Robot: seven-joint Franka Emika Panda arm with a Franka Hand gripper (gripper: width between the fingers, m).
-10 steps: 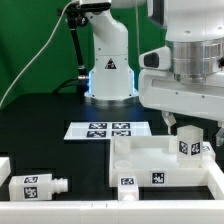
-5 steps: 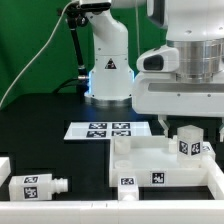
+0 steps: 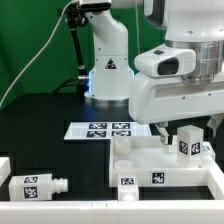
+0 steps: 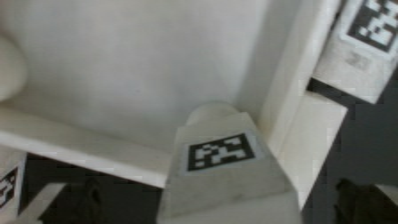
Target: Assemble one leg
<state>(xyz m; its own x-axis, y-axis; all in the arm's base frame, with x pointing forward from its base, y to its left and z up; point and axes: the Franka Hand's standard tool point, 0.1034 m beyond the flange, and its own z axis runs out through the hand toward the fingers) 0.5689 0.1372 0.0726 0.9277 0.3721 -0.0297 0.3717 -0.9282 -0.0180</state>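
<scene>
A leg (image 3: 188, 143), a small white post with a tag, stands upright at the near right corner of the large flat white square piece (image 3: 150, 160) on the exterior view's right. My gripper (image 3: 188, 128) hangs over this leg, open, with one dark finger on each side of it. In the wrist view the leg (image 4: 222, 160) shows its tag and rises between the two fingers (image 4: 36, 205), with gaps on both sides, so my gripper (image 4: 210, 205) is not closed on it. A second leg (image 3: 38, 185) lies on its side at the front left.
The marker board (image 3: 103, 130) lies on the black table behind the square piece. The arm's white base (image 3: 108, 65) stands at the back. A white block (image 3: 5, 165) sits at the left edge. Another tagged white part (image 4: 365, 30) shows beside the square piece.
My hand has turned over the standing leg. The leg and the other parts have not moved.
</scene>
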